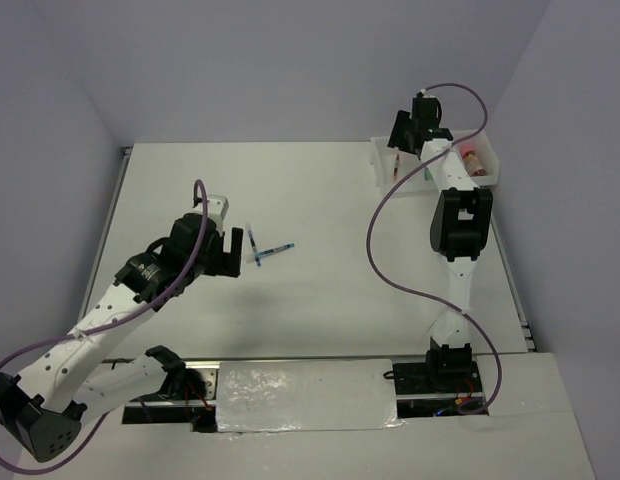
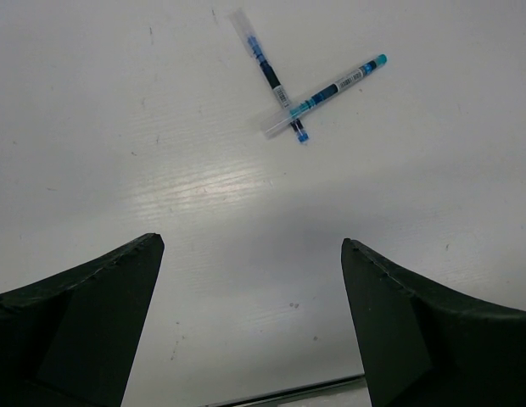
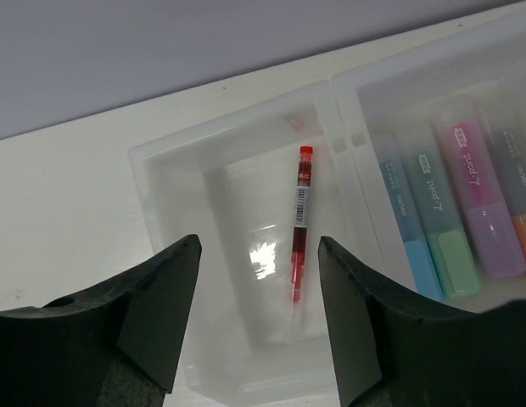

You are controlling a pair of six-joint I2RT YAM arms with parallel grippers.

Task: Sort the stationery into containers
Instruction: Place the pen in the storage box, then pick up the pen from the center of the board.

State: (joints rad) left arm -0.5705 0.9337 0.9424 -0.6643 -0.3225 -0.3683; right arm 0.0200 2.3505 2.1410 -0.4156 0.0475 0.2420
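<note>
1. the white surface (image 1: pixel 320 300) lies under both sets of fingers. the arms are well apart on it, the left arm (image 1: pixel 100 320) high over the near half and the right arm (image 1: pixel 458 230) reaching to the far corner.
2. the white tray (image 3: pixel 229 119) sits directly below the right fingers (image 3: pixel 136 331). one end compartment shows through the gap between them, and the middle compartment lies past the finger on the right of the wrist view.
3. the right fingers are spread wide with nothing between them, hanging above the tray.
4. the left fingers (image 2: pixel 85 322) are also spread wide and hold nothing, above bare surface.
5. four highlighters lie side by side in the middle compartment, just beyond the right fingers' right-hand tip: light-blue highlighter (image 3: pixel 413 229), green highlighter (image 3: pixel 441 229), purple highlighter (image 3: pixel 479 212), and at the frame edge an orange highlighter (image 3: pixel 522 220).
6. the red pen (image 3: pixel 300 222) lies on the floor of the end compartment, in line with the gap of the right fingers, nearer the right-hand tip.
7. two pens lie on the surface ahead of the left fingertips, well beyond the gap: a dark blue pen (image 2: pixel 267 72) and a teal pen (image 2: pixel 327 95), crossing and touching near one end.
8. a small pinkish item (image 1: pixel 473 160) sits in the tray's other end compartment, too small to make out.
</note>
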